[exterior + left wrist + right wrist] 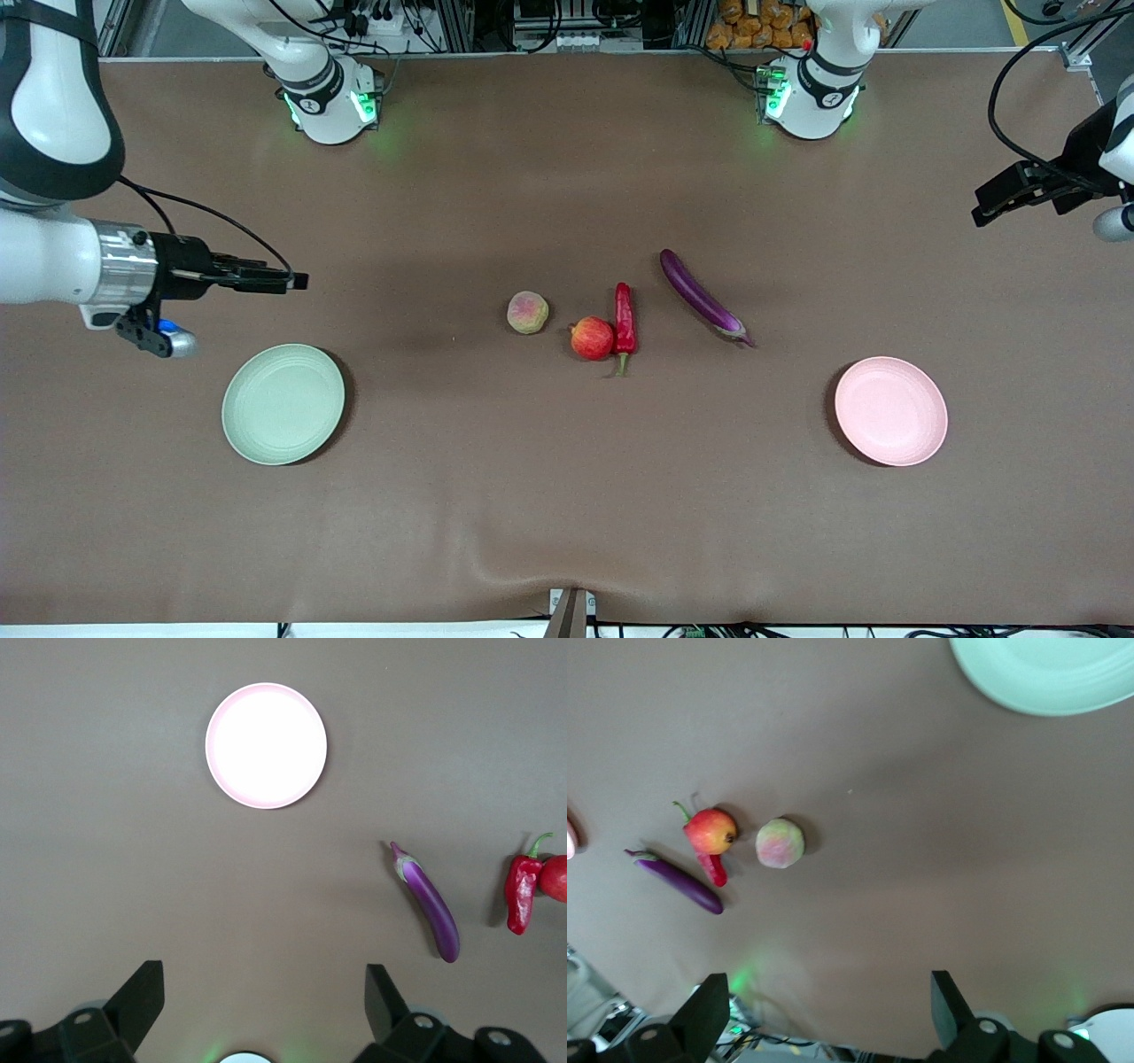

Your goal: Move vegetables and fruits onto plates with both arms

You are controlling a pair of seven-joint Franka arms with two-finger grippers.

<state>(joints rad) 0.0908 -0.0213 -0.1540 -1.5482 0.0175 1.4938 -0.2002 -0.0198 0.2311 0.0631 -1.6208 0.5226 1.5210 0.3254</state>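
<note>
Mid-table lie a dull peach point(527, 312), a red apple point(592, 338) touching a red chili point(625, 323), and a purple eggplant point(702, 297). The green plate point(283, 404) lies toward the right arm's end and the pink plate point(890, 410) toward the left arm's end; both hold nothing. My right gripper point(297, 281) is open and empty over bare table beside the green plate. My left gripper point(979, 213) is open and empty over the table's left-arm end. The left wrist view shows the pink plate point(266, 744) and eggplant point(430, 904). The right wrist view shows the apple point(710, 831) and peach point(780, 842).
The brown cloth point(567, 496) covers the whole table and has a wrinkle at its edge nearest the front camera. The two arm bases point(330, 106) stand along the edge farthest from the front camera. Racks and cables lie past that edge.
</note>
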